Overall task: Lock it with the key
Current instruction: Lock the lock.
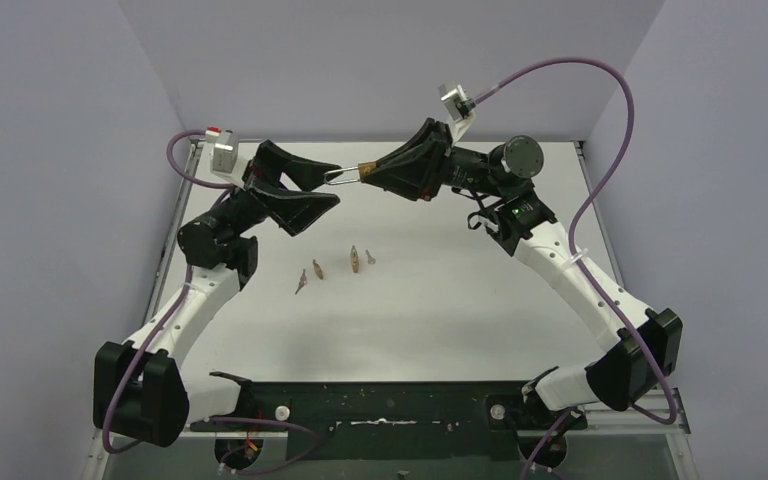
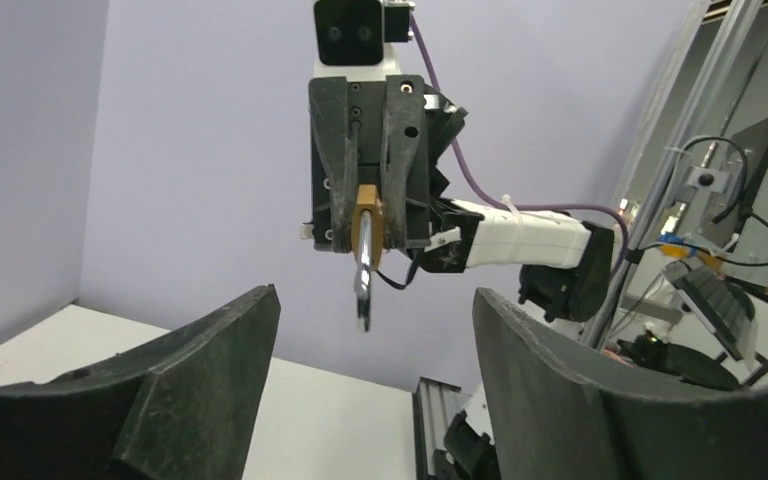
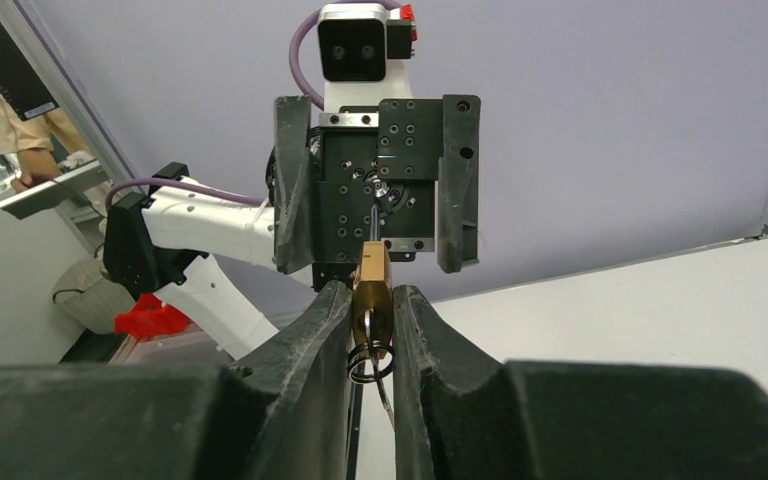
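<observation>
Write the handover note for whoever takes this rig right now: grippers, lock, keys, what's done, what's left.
Left gripper: open, one finger on either side of the shackle, not touching it.
Right gripper: shut on the padlock, held in the air above the table, with the shackle pointing at the left gripper.
Keys: two small ones lie loose mid-table, ungripped. A wire ring hangs under the padlock; whether a key is in the lock can't be told.
Done: padlock lifted and held up.
Left: probably confirm the shackle is seated, then turn the key.
</observation>
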